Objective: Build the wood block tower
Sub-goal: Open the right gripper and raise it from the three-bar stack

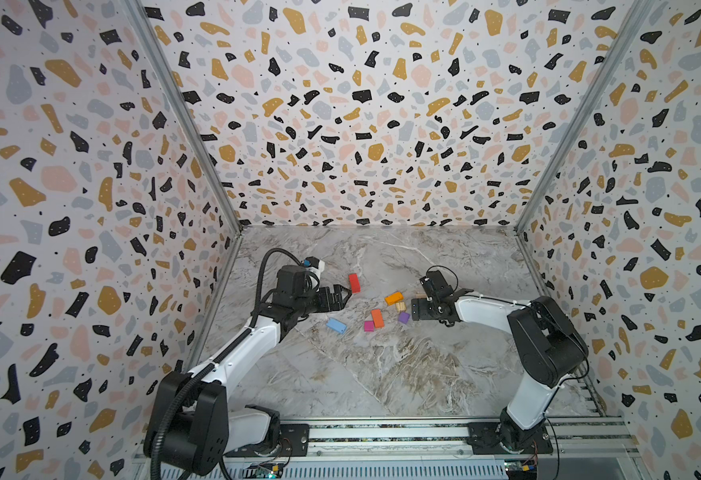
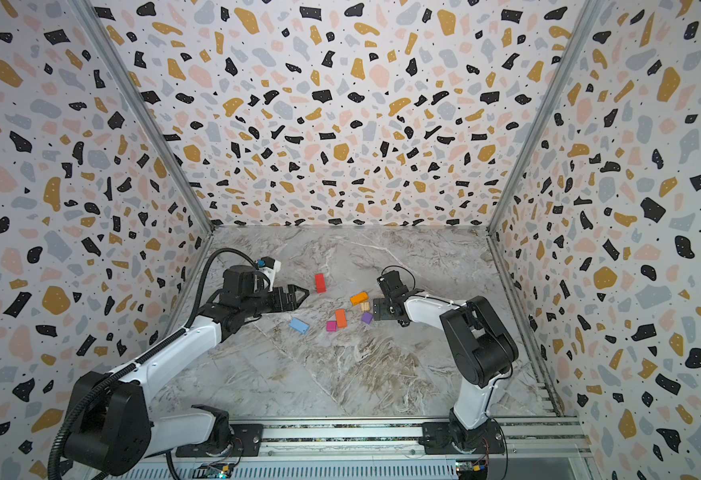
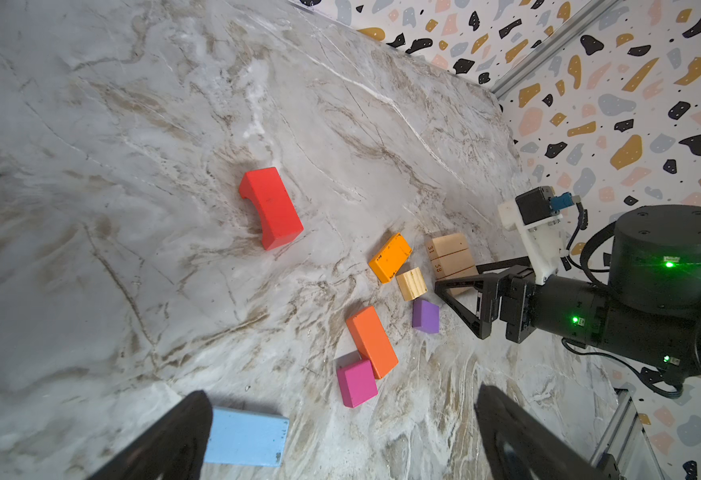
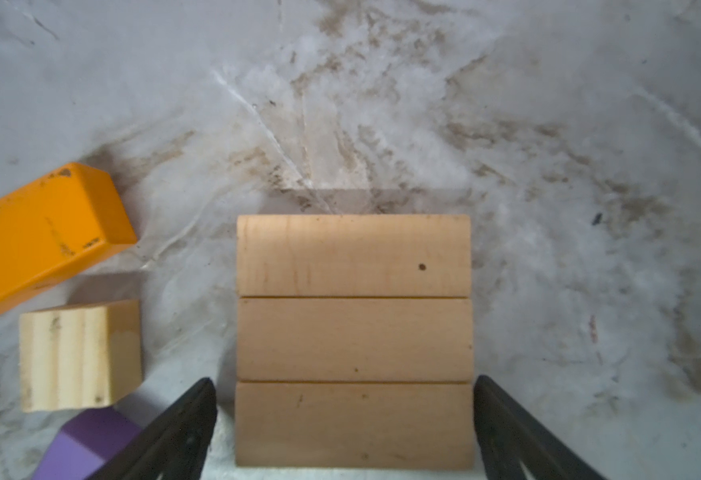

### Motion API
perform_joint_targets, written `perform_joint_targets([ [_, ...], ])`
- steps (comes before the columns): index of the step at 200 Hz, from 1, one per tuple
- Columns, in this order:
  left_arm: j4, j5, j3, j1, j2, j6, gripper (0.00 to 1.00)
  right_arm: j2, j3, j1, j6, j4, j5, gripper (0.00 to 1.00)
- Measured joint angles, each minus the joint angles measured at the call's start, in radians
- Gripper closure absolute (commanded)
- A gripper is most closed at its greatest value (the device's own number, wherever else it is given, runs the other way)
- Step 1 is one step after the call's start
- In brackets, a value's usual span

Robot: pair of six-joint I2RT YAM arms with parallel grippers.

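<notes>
– Closest to the lens on my right wrist are my own black fingers, and between them three tan bars lying flush, side by side, flat on the marble table.

– Are you gripping them?

– I'd say not. My right gripper has its jaws apart, one finger at each end of the bar nearest the wrist. A sliver of table shows on one side. On the other I cannot tell whether finger and wood touch. I judge the bars lie packed like that to give the tower a broad, level base.

– So where is the tower?

– It is only that base, right of the table's middle, at the right edge of the loose wood blocks. Nothing is stacked on it yet. Just left of it lie a yellow-orange block, a tan cube and a purple cube. Nearer and further left, an orange block touches a magenta block. The light blue block lies further left again, and the notched red block sits alone, left and far.

– And your left arm?

– My left gripper hangs above the table just left of the red block, jaws wide apart and empty. My guess is it sits there to keep clear of the right arm while facing the blocks, ready for the next piece.
</notes>
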Motion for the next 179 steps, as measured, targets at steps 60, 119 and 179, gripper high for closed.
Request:
perform_joint_targets([
  [60,0.000,0.000,0.000,0.000,0.000,0.000,0.00,0.006,0.019,-0.002,0.003,-0.034,0.000,0.02],
  [119,-0.008,-0.008,0.000,0.000,0.000,0.002,0.00,-0.011,0.079,-0.005,-0.023,-0.107,-0.008,0.03],
  [179,-0.016,-0.018,0.000,0.000,0.000,0.003,0.00,-0.084,0.118,-0.005,-0.074,-0.163,-0.061,0.08],
])
